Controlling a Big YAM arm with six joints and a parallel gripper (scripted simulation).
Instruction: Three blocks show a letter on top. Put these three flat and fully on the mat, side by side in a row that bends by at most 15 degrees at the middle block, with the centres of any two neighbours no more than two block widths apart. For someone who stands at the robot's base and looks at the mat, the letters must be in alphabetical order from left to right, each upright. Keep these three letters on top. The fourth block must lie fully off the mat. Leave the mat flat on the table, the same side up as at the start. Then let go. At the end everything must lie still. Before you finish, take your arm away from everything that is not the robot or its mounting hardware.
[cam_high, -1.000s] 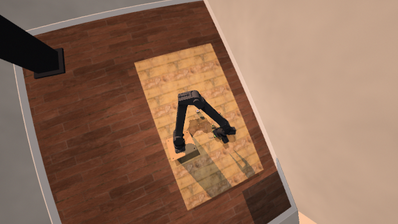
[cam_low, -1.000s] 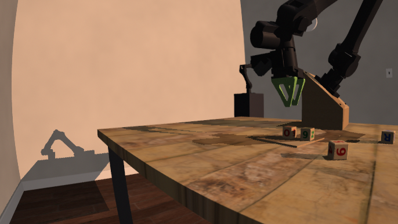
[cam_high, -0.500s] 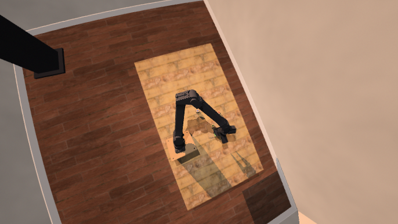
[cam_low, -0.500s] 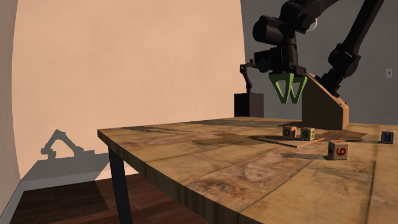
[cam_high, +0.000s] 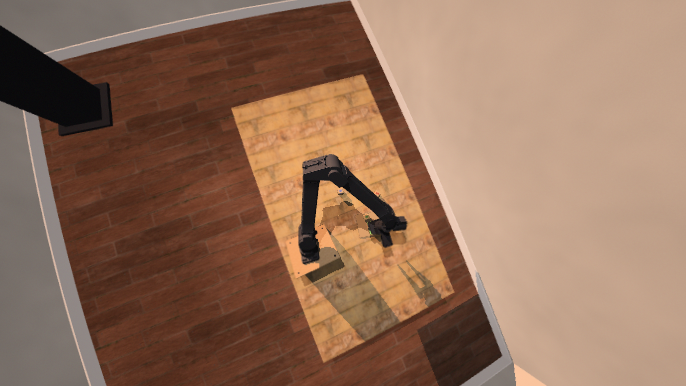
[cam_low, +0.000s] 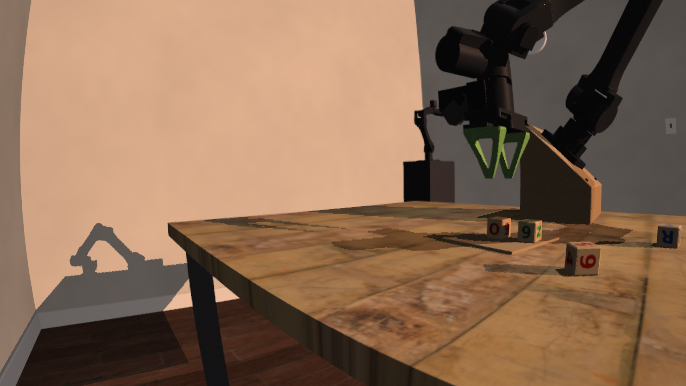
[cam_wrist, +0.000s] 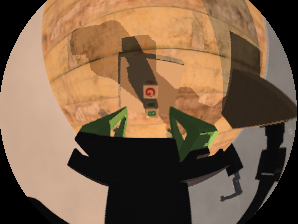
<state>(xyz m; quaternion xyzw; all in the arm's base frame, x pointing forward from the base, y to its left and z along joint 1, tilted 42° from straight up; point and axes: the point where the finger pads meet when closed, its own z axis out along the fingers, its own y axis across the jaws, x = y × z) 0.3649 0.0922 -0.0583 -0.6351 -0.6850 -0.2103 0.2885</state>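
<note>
The pale mat (cam_low: 510, 246) (cam_wrist: 172, 77) lies on the table. A red G block (cam_low: 499, 228) (cam_wrist: 150, 91) and a green B block (cam_low: 530, 231) (cam_wrist: 151, 113) sit on it, letters up, near each other with a small gap. A block with a red 9 on its side (cam_low: 582, 259) (cam_high: 377, 194) stands off the mat; its top is not readable now. A block with a blue R on its side (cam_low: 669, 236) (cam_high: 340, 191) stands farther off the mat. My gripper (cam_low: 499, 176) (cam_wrist: 148, 110) is open and empty, high above the mat. Its fingertips flank the B block in the wrist view.
The robot's base stand (cam_low: 555, 185) (cam_wrist: 257, 102) rises from the table behind the mat. The arm's shadow falls across the mat and the two blocks on it. The table's edge (cam_low: 310, 322) runs along the front left in the exterior view.
</note>
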